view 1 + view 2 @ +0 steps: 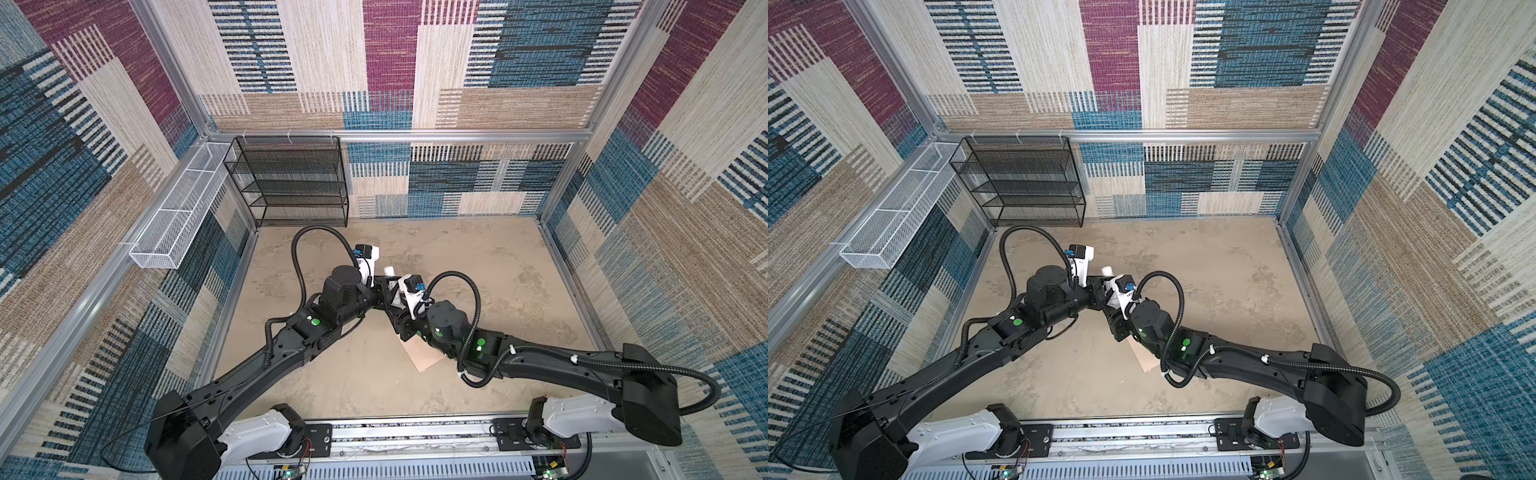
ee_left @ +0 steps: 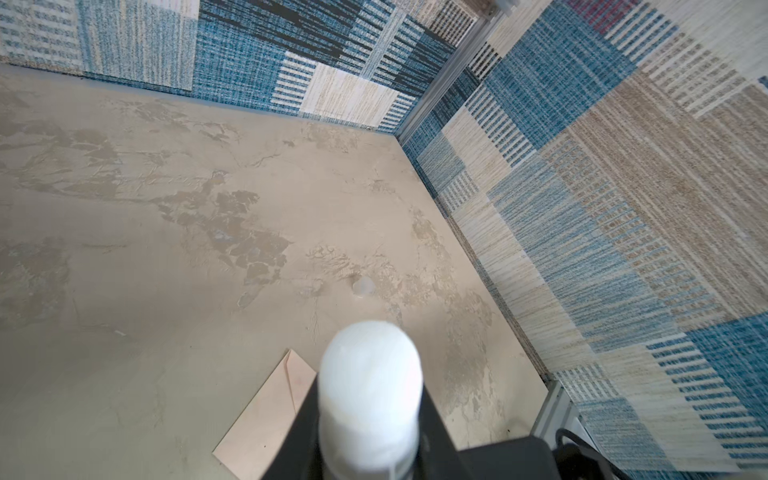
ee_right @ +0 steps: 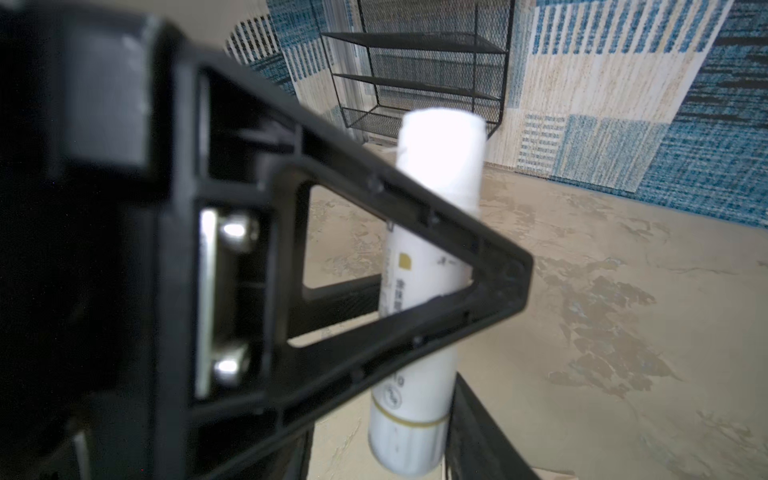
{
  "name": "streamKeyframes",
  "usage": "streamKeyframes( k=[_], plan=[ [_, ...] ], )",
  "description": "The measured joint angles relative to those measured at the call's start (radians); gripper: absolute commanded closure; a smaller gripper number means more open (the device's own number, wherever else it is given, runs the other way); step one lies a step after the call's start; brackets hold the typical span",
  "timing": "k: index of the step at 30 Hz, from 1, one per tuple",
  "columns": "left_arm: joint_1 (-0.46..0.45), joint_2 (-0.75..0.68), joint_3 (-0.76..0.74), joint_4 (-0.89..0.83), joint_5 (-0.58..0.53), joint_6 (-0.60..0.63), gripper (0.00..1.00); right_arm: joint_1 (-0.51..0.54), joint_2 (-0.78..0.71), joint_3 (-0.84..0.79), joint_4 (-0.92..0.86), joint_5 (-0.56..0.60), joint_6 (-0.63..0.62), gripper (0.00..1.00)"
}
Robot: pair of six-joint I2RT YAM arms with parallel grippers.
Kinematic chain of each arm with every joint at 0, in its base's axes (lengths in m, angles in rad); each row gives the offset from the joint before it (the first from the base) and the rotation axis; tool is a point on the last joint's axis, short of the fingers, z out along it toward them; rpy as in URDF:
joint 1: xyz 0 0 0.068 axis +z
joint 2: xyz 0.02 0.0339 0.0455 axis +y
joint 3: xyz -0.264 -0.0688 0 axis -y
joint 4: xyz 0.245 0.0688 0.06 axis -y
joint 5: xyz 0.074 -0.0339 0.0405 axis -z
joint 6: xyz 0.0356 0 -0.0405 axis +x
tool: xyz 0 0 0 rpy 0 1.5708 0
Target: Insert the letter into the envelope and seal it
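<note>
Presently: envelope (image 2: 266, 419), peach-pink, flat on the table (image 2: 145, 291); in a top view only a corner of the envelope (image 1: 424, 355) shows from under the right arm; letter not in view, perhaps inside.

Aloft near the envelope, not touching it: white tube (image 2: 370, 357), seemingly a glue stick, bared end up, clamped in the left claw (image 2: 371, 401), probably readied for the flap; right claw (image 1: 392, 297) just beside it, half open, whether its fingers are moving impossible to tell.

Tube label: yellow square, characters too blurred to read; farther from the envelope, a small pale cap (image 2: 363, 286).

one envelope (image 2: 266, 415), one tube (image 2: 370, 382), one shelf (image 1: 291, 183), one basket (image 1: 174, 224)
</note>
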Motion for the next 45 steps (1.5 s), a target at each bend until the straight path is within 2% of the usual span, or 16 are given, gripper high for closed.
streamKeyframes(
  k=[3,7,13,21,27,35,45],
  plan=[
    [0.002,-0.02,0.003,-0.001,0.002,0.014,1.0,-0.012,-0.068,-0.034,-0.001,-0.047,-0.021,0.38],
    [0.022,-0.046,0.014,-0.001,0.039,0.034,1.0,-0.085,-0.185,-0.096,-0.007,-0.141,-0.032,0.37],
    [0.068,-0.069,0.01,0.018,0.156,0.035,1.0,-0.228,-0.309,-0.142,-0.013,-0.368,-0.04,0.37],
    [0.114,-0.06,-0.024,0.144,0.424,0.033,1.0,-0.333,-0.291,-0.158,0.037,-0.737,-0.035,0.36],
    [0.126,-0.059,-0.056,0.258,0.582,0.021,1.0,-0.397,-0.26,-0.209,0.15,-0.929,0.052,0.32],
    [0.126,-0.051,-0.079,0.349,0.68,-0.007,1.0,-0.421,-0.2,-0.237,0.344,-1.092,0.171,0.35],
    [0.126,-0.018,-0.095,0.43,0.706,-0.042,1.0,-0.421,-0.15,-0.24,0.472,-1.152,0.241,0.37]
  ],
)
